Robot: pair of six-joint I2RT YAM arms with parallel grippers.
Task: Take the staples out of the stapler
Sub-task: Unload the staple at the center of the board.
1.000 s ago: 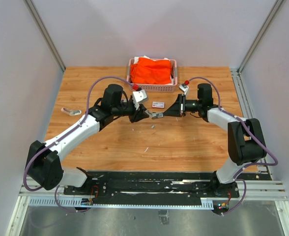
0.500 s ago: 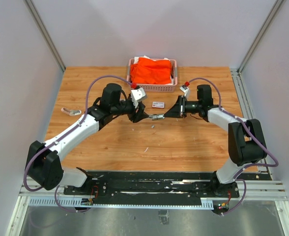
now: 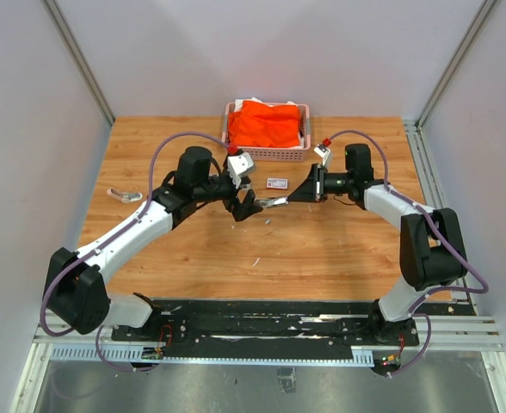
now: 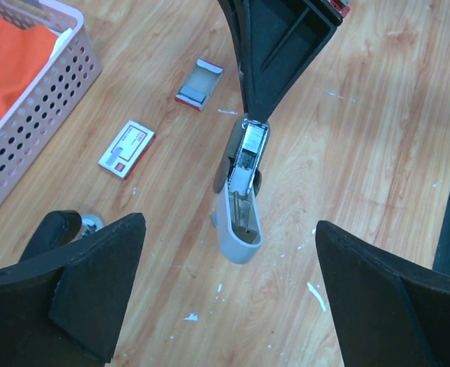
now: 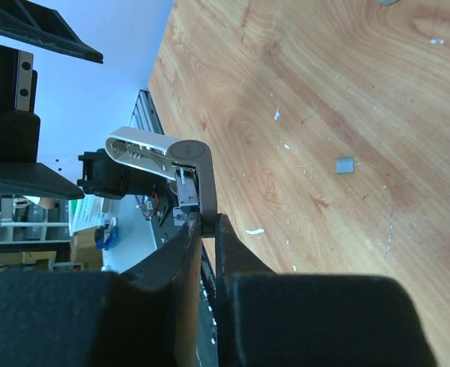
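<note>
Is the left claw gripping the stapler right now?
No, the left claw stands wide open with both sides well clear of the stapler, which only the right claw pinches at its far end.

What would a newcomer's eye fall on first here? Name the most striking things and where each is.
The bright orange cloth heaped in the pink basket at the far edge of the table draws the eye first. Mid-table, the right gripper has its fingers shut on one end of a small grey stapler, hinged open, while the left gripper faces it with fingers spread wide.
</note>
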